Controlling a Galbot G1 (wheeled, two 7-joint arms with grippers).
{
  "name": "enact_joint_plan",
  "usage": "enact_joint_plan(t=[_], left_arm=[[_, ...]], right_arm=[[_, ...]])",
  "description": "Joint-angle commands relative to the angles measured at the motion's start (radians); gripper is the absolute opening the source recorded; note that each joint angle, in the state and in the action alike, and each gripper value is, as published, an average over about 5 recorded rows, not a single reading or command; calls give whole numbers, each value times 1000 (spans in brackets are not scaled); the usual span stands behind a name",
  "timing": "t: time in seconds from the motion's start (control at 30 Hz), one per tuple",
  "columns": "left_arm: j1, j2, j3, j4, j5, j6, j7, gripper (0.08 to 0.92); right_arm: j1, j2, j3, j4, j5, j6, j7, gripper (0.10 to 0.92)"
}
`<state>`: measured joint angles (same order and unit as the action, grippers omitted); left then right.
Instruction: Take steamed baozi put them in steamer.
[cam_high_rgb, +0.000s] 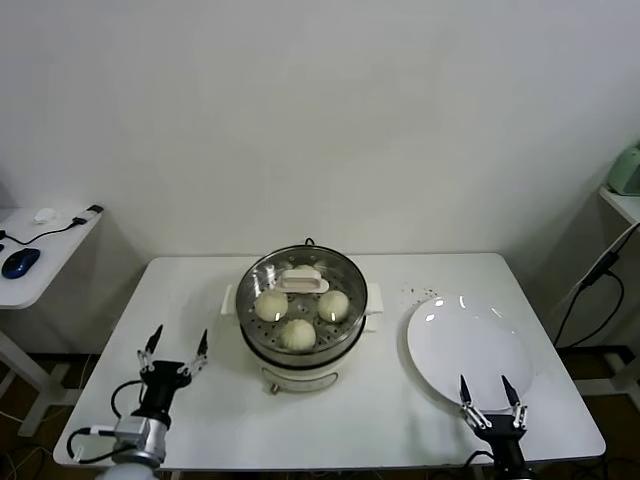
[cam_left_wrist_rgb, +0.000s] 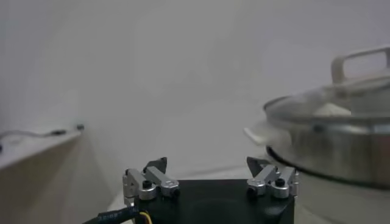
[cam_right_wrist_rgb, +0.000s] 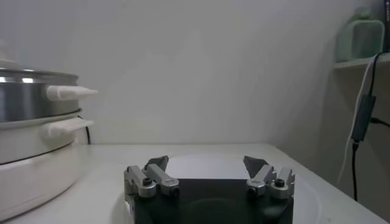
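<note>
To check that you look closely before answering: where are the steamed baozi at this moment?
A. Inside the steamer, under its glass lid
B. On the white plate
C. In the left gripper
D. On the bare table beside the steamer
A: the steamed baozi sit on the perforated tray inside the steamer under the glass lid, while the white plate is bare.

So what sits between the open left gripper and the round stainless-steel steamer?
Nothing: in the head view only bare white table separates the left gripper from the steamer.
</note>
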<state>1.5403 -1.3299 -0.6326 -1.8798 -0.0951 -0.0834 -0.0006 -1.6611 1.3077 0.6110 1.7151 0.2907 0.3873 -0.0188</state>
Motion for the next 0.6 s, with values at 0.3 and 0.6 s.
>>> enact_joint_plan(t=[0.3, 0.6], left_arm=[[45, 18, 9, 135, -106, -124, 18, 823], [50, 17, 12, 135, -105, -126, 18, 823]], right_arm=[[3, -6, -1, -2, 14, 0, -16, 823], [4, -3, -8, -2, 14, 0, -17, 823]])
